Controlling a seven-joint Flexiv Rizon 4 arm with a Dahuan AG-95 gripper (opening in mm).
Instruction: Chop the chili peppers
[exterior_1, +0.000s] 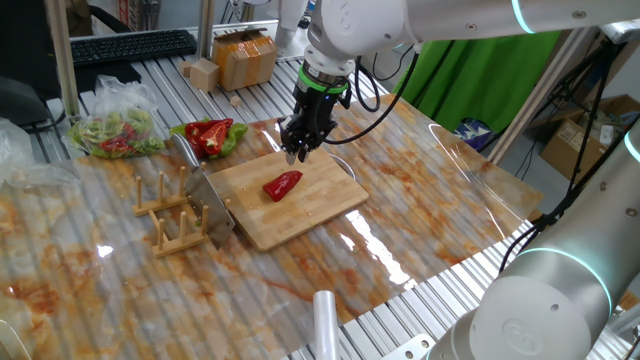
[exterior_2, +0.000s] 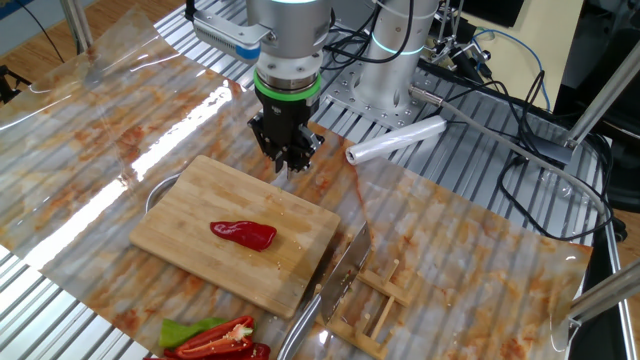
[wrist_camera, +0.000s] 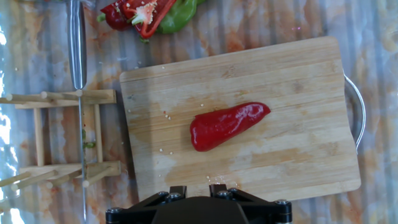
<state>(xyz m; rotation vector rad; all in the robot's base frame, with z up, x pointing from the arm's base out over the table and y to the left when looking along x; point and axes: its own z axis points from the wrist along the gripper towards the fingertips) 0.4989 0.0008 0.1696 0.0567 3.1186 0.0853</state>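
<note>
One chili pepper (exterior_1: 282, 185) (exterior_2: 243, 234) (wrist_camera: 229, 125), glossy red and stemless, lies near the middle of the bamboo cutting board (exterior_1: 320, 205) (exterior_2: 190, 205) (wrist_camera: 286, 74). My gripper (exterior_1: 301, 152) (exterior_2: 283, 165) (wrist_camera: 198, 186) hangs above the board's far edge, pointing straight down, a little way off from the pepper. Its fingers stand a small gap apart with nothing between them. A knife (exterior_1: 208, 192) (exterior_2: 342, 272) (wrist_camera: 77, 43) rests in a wooden rack (exterior_1: 175, 215) (exterior_2: 378, 300) (wrist_camera: 62, 137) beside the board.
A halved red pepper and a green piece (exterior_1: 210, 135) (exterior_2: 215, 338) (wrist_camera: 146, 12) lie off the board next to the knife handle. A bag of cut peppers (exterior_1: 115, 130) sits further back. A plastic roll (exterior_2: 395, 140) lies by the arm's base.
</note>
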